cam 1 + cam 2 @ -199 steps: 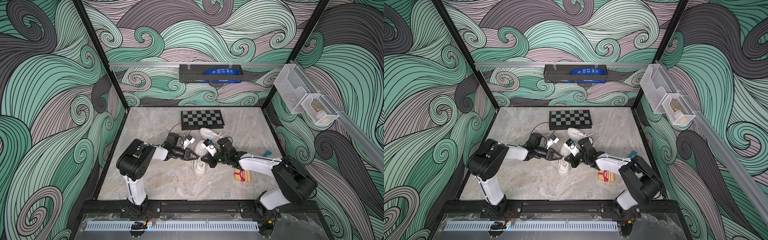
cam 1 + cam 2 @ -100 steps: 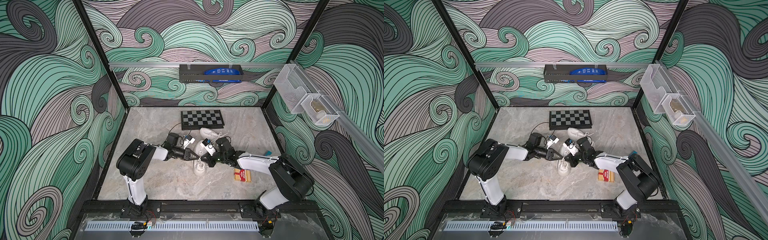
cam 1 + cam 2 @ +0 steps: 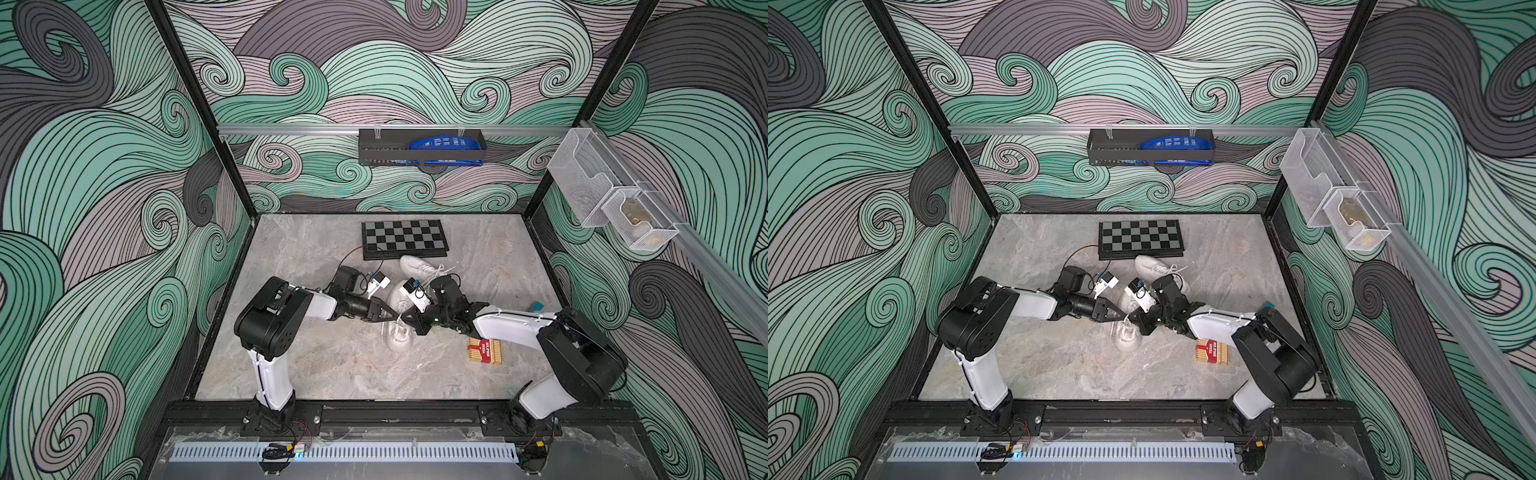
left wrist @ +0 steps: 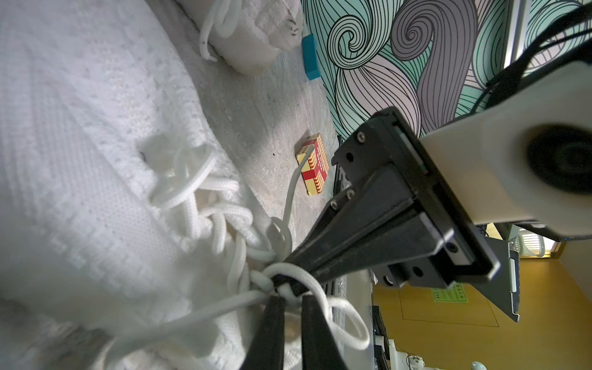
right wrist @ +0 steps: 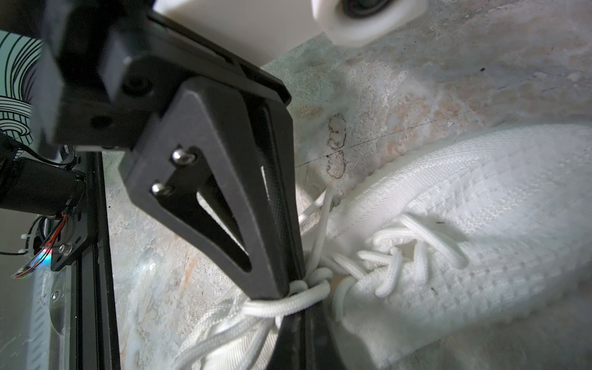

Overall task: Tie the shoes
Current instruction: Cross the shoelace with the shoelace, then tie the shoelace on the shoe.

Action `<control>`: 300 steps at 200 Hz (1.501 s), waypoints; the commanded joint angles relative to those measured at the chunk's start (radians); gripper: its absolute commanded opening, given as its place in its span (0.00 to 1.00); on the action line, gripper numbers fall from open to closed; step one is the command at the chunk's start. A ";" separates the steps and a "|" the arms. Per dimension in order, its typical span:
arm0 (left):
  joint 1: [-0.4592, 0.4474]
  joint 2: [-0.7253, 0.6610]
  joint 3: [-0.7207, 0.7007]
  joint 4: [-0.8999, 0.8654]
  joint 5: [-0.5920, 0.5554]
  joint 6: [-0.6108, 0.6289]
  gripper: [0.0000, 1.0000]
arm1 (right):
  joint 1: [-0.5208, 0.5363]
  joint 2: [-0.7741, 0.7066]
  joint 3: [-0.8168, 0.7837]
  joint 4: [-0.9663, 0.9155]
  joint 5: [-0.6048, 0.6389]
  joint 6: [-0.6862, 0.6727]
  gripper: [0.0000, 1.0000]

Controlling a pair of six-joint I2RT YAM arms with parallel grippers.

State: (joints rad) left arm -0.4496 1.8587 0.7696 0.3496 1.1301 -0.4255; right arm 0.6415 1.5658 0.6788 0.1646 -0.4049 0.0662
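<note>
Lace [image 4: 289, 198] of near shoe [image 3: 397, 336], mid-table: my left pincer [image 4: 290, 298] has just eased from clamped to a narrow gap, probably releasing; right pincer [image 4: 293, 262] stays closed at the knot [image 4: 264, 278]. Far shoe [image 3: 417, 266], by chessboard [image 3: 403, 237], waits.

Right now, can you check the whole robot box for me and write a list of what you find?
Surface: grey marble tabletop, faint marks.
Job's things: near shoe, white, mid-table, its laces tangled, no finished bow seen; far shoe, white, beside chessboard, laces loose.
Clutter: chessboard, red-and-yellow box, teal block.
Pincers: left pincer, fingers slightly apart, lace between, grip unclear; right pincer shut, tip in the tangle.
Cables: black cable looping near chessboard.
Surroundings: wave-patterned walls, black shelf holding something blue, clear wall bins.
</note>
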 commanded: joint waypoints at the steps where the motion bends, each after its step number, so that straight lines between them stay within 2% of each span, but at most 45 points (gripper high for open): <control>1: -0.008 0.024 0.025 -0.046 -0.025 0.027 0.17 | 0.011 -0.005 0.025 0.002 -0.008 -0.002 0.02; 92: -0.011 0.033 0.027 -0.007 0.000 0.002 0.25 | 0.026 0.011 0.039 0.004 -0.027 -0.007 0.02; 113: -0.013 0.037 0.025 0.011 0.004 -0.010 0.18 | 0.028 0.014 0.042 0.003 -0.029 -0.009 0.02; 146: -0.013 0.037 0.023 0.014 0.011 -0.012 0.00 | 0.029 0.010 0.039 0.001 -0.018 -0.013 0.02; 169: -0.014 0.025 0.021 0.010 -0.003 -0.008 0.00 | 0.029 -0.014 0.026 0.001 0.025 -0.013 0.02; 186: -0.009 0.013 0.016 0.008 -0.023 -0.006 0.00 | 0.024 -0.050 0.006 0.000 0.083 -0.002 0.12; 217: -0.007 0.002 0.013 0.010 -0.033 -0.004 0.00 | 0.002 -0.157 -0.056 -0.006 0.183 0.068 0.38; 234: -0.005 0.000 0.010 0.011 -0.036 -0.006 0.00 | -0.003 -0.211 -0.081 -0.013 0.190 0.124 0.49; 275: -0.005 -0.004 0.004 0.026 -0.035 -0.018 0.00 | 0.074 -0.253 -0.080 -0.023 0.190 0.227 0.66; 300: -0.005 -0.004 0.002 0.032 -0.035 -0.023 0.00 | 0.121 -0.222 -0.055 -0.029 0.221 0.236 0.70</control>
State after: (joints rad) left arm -0.4522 1.8744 0.7704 0.3637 1.1118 -0.4431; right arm 0.7258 1.3205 0.5991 0.1452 -0.2214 0.2584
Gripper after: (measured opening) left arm 0.044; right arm 0.686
